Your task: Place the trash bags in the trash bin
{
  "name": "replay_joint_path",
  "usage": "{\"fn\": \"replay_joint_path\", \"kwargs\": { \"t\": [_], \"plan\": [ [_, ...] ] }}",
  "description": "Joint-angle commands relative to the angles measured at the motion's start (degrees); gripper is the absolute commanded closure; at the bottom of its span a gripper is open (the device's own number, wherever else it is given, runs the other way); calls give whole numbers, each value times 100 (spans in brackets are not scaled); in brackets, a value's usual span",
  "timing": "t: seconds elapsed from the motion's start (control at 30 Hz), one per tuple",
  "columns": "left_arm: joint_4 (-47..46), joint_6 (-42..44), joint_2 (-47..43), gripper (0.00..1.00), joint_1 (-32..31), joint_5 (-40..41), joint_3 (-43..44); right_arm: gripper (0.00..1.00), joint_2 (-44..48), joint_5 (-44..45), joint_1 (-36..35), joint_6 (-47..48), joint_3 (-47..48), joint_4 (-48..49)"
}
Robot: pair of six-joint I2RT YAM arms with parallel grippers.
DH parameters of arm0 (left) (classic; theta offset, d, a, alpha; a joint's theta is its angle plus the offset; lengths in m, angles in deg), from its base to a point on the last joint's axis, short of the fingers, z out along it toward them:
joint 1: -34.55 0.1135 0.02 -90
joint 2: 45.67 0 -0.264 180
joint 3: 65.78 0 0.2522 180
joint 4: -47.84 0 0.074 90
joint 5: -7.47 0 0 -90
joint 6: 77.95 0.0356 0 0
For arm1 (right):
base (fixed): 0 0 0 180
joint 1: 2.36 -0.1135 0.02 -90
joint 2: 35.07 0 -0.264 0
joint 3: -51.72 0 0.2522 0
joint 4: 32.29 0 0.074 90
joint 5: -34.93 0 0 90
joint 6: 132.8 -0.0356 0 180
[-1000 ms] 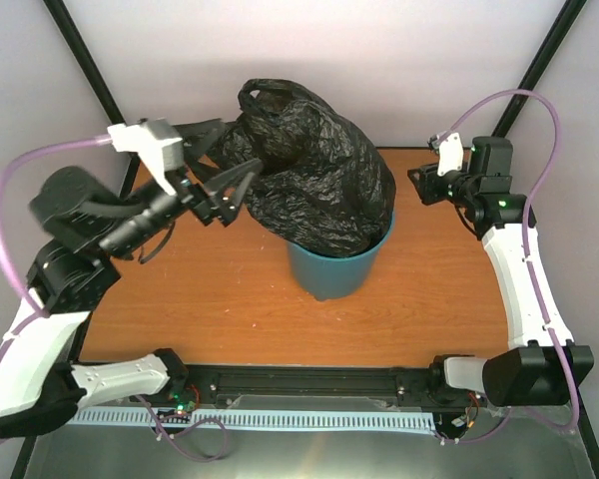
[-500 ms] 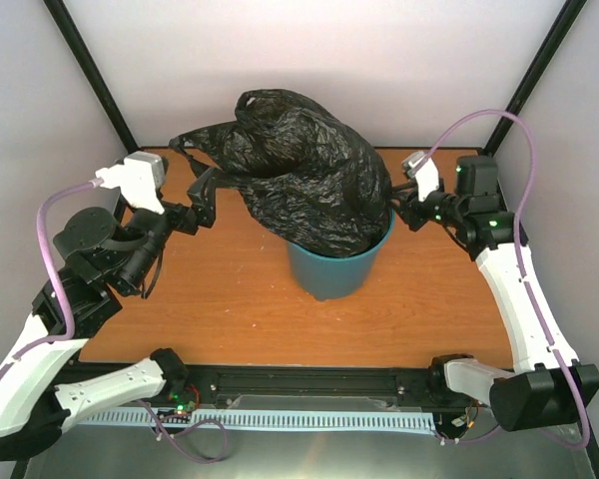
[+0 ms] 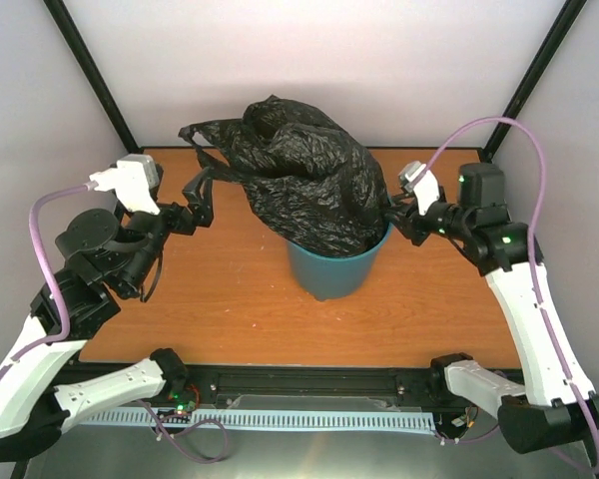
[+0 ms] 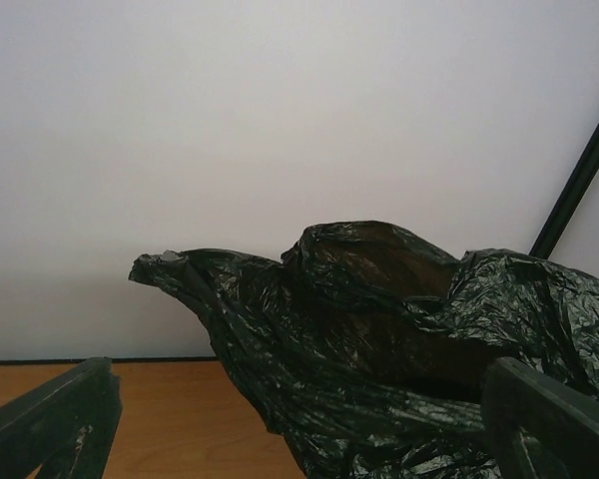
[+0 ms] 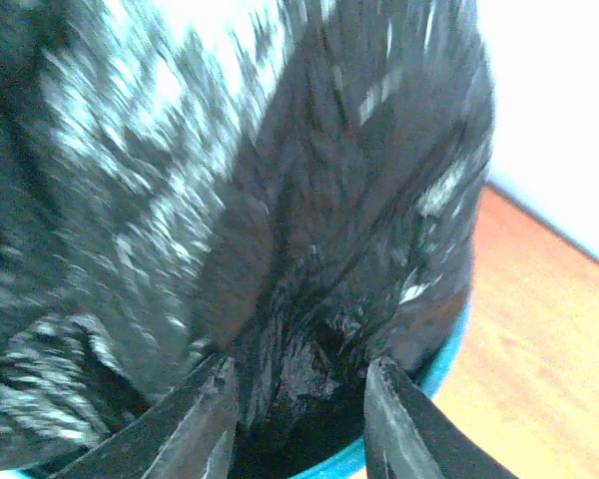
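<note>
Right gripper (image 3: 391, 212) has moved in on the trash bags (image 3: 309, 185), centre frame, jaws apart astride a fold; left gripper (image 3: 202, 195) jaws apart, clear. We judge them partly in the trash bin (image 3: 329, 269), bulk above rim.

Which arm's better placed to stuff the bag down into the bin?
Right, probably. The right gripper is at the trash bin rim, open jaws straddling a fold of the trash bag, ready to tuck it down. The left gripper, also open, sits farther from the bin.
</note>
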Motion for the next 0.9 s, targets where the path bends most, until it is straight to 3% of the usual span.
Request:
{"fn": "replay_joint_path", "kwargs": {
  "t": [0.0, 0.1, 0.23, 0.4, 0.5, 0.6, 0.73, 0.87],
  "plan": [
    [168, -455, 203, 0, -22, 308, 294, 61, 321, 567, 5, -41, 621, -477],
    [191, -523, 526, 0, -19, 453, 634, 57, 441, 456, 19, 15, 752, -683],
    [448, -655, 1162, 0, 150, 421, 1324, 51, 622, -345, 19, 403, 673, -961],
    [1116, -1131, 2070, 1, 1290, -779, 2502, 48, 717, -366, 19, 709, 564, -1140],
    [1416, -1223, 2376, 2, 1543, -879, 2927, 47, 750, -426, 19, 880, 564, -1330],
    [1600, -1351, 2412, 2, 1952, -1287, 2905, 45, 724, -585, 11, 1138, 616, -1572],
    [1562, -1664, 2320, 5, 2845, -2790, 2380, 43, 604, -471, 2, 1349, 630, -1643],
    [1456, -1855, 2146, 6, 2982, -3330, 1941, 43, 467, -561, -60, 1545, 660, -1716]
  ]
}}
